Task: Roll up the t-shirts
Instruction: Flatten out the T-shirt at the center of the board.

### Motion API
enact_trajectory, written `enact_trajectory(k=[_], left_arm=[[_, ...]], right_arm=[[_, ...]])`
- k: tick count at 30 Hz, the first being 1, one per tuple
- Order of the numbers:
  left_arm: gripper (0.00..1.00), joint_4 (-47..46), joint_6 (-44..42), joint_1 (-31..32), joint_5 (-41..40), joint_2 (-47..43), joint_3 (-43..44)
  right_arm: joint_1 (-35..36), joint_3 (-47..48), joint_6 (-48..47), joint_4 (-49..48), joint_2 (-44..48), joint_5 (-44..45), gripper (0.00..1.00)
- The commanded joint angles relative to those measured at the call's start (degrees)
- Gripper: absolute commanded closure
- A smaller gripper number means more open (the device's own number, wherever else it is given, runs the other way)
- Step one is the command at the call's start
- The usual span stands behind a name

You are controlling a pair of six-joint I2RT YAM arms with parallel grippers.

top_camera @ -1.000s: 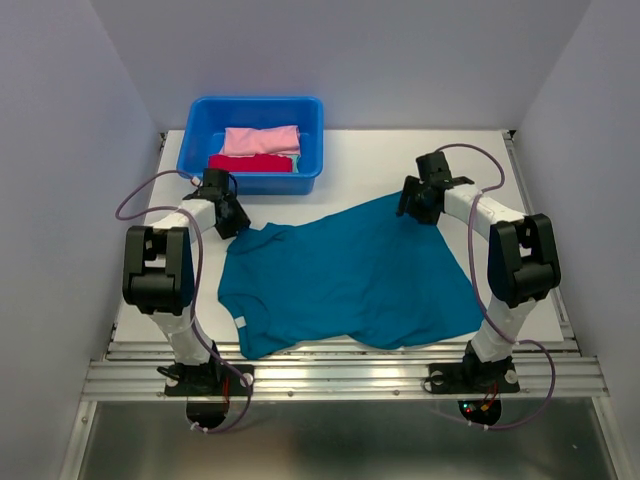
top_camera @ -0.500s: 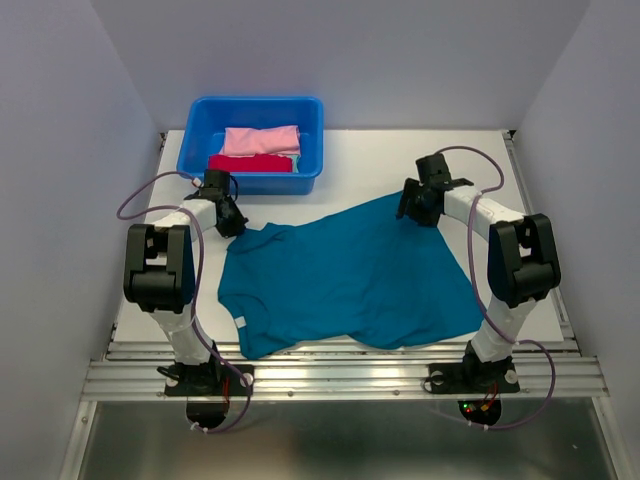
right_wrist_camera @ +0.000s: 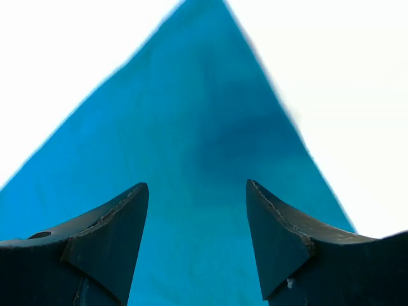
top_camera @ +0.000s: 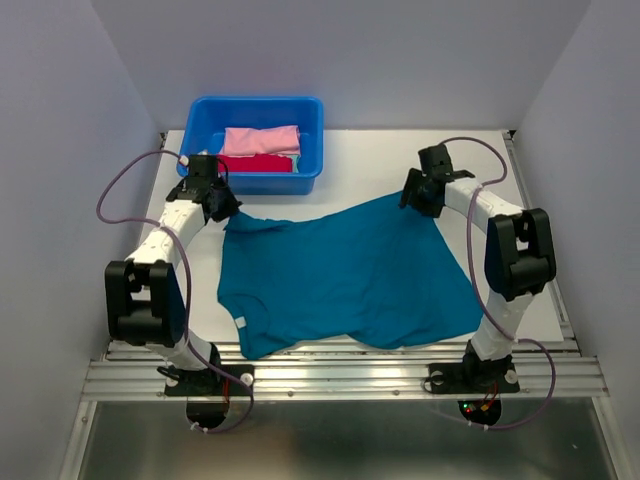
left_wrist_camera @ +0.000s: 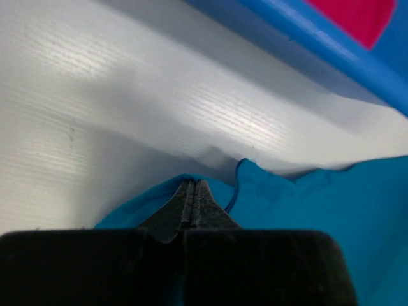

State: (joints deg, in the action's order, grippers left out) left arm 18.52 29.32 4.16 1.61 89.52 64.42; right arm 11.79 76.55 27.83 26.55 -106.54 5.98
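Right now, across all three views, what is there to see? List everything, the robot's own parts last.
teal t-shirt: one, teal-blue, spread across the middle of the table.
pink bundle: one, pink, inside the tub, far side.
red bundle: one, red, inside the tub, near side.
tub: one, bright blue, table's far left.
table: one, white.
left pincer: one, black, shut on the teal t-shirt's far left corner.
right pincer: one, black, open at its far right corner.

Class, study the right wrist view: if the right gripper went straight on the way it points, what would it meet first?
Most likely the teal t-shirt: the open right gripper aims at its pointed corner. Depth is unclear.
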Motion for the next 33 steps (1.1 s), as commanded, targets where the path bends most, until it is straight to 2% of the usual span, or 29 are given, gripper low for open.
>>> enact_trajectory(k=[1,10,17,23,26,31,33], left_arm=[[1.00,1.87,-2.07,0.32,1.64,-3.91,4.22],[1.00,1.78,-2.25,0.41,5.33,-4.17,4.75],[1.00,1.78,-2.43,0.58,6.30,-4.00,4.66],[1.00,1.60,-2.25,0.67,6.30,-3.65,4.31],[1.00,1.52,-2.25,0.85,6.22,-3.38,4.22],[1.00,1.25,-2.25,0.85,6.92,-2.86,5.10],[1.00,1.16,-2.43,0.85,7.18,-2.42,5.97]], right_arm=[[-1.59,8.16,-1.38,-1.85,-4.72,3.86,0.32],[-1.60,26.08,-0.59,1.58,-19.47,11.15,0.34],[-1.60,32.51,-1.11,2.28,-25.03,13.53,0.38],[-1.60,32.08,-1.12,2.63,-26.09,14.33,0.55],[-1.60,31.20,-0.68,2.55,-25.30,13.71,0.68],[-1.60,29.97,0.55,2.46,-23.63,13.18,0.99],[-1.60,29.71,1.08,2.46,-22.49,13.36,0.99]])
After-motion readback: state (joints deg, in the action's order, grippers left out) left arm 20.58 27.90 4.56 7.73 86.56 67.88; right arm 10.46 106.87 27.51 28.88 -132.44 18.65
